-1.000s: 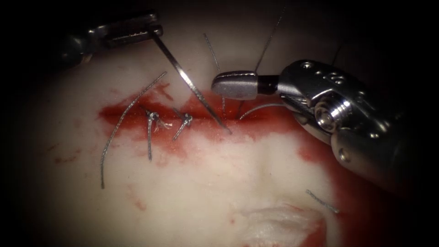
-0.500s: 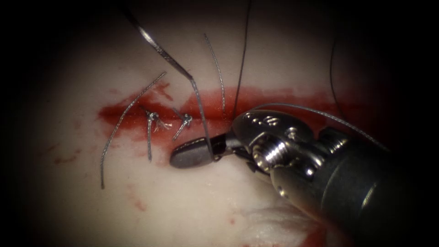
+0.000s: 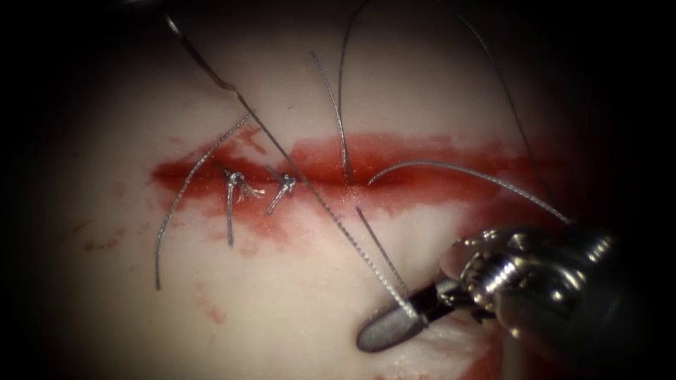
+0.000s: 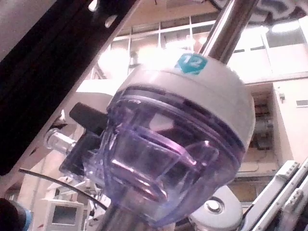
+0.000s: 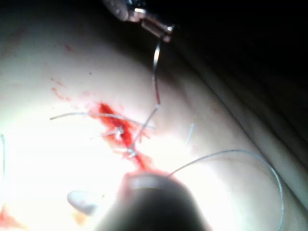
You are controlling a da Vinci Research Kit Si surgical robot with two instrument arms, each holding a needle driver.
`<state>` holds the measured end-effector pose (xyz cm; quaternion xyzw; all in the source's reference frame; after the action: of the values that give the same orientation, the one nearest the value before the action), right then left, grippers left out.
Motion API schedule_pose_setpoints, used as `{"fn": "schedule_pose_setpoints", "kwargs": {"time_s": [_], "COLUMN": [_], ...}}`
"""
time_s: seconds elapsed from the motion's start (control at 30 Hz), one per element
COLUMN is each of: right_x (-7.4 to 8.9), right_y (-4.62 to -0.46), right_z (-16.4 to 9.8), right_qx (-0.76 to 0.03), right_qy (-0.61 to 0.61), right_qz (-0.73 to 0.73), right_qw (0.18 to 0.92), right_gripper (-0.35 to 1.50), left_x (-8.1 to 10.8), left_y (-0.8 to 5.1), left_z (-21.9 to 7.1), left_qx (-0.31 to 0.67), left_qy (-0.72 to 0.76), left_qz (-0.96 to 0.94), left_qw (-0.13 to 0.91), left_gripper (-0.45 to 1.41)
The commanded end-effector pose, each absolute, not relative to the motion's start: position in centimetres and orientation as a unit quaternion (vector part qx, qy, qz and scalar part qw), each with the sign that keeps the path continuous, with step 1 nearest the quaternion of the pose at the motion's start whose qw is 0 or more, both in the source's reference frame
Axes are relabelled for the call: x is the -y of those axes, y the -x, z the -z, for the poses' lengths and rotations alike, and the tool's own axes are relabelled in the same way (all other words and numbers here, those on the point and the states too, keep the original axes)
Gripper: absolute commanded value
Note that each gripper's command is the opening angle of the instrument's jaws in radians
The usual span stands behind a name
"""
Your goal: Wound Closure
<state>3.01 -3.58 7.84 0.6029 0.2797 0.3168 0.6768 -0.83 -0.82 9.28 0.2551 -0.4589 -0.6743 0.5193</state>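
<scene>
Far left, lifted clear of the tissue (image 3: 282, 309), the left tool (image 5: 159, 30) grips the needle (image 3: 201, 60) by one end, and the thread (image 3: 317, 200) slants from it straight across the cut (image 3: 436, 158) to the right tool (image 3: 394, 327), near-right, and loops round its jaws.

Number "12" on a teal label (image 4: 192, 63) atop the white-capped, clear purple housing (image 4: 168, 149).

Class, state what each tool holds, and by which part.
Right tool: jaws hold nothing; the thread runs round their base, below the cut. Left tool: grips the needle at its end away from the thread; the needle is out of the tissue.
</scene>
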Motion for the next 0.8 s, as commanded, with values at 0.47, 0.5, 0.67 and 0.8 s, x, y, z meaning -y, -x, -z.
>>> {"fn": "schedule_pose_setpoints", "kwargs": {"time_s": [0.47, 0.5, 0.67, 0.8], "right_x": [3.67, 3.69, 3.44, 3.04], "right_y": [-2.33, -2.29, -2.34, -2.55], "right_z": [-7.68, -7.67, -7.63, -7.59], "right_qx": [-0.121, -0.117, -0.191, -0.374], "right_qy": [-0.65, -0.648, -0.605, -0.508], "right_qz": [-0.344, -0.34, -0.359, -0.189], "right_qw": [0.666, 0.671, 0.685, 0.753], "right_gripper": [-0.35, -0.35, -0.35, -0.35], "left_x": [0.97, 0.96, 0.94, 0.97], "left_y": [0.2, 0.16, 0.03, 0.11], "left_z": [-9.26, -9.25, -9.18, -9.09], "left_qx": [0.347, 0.342, 0.342, 0.386], "left_qy": [0.031, 0.037, 0.011, -0.072], "left_qz": [0.617, 0.619, 0.628, 0.633], "left_qw": [0.706, 0.707, 0.698, 0.667], "left_gripper": [-0.45, -0.45, -0.45, -0.45]}}
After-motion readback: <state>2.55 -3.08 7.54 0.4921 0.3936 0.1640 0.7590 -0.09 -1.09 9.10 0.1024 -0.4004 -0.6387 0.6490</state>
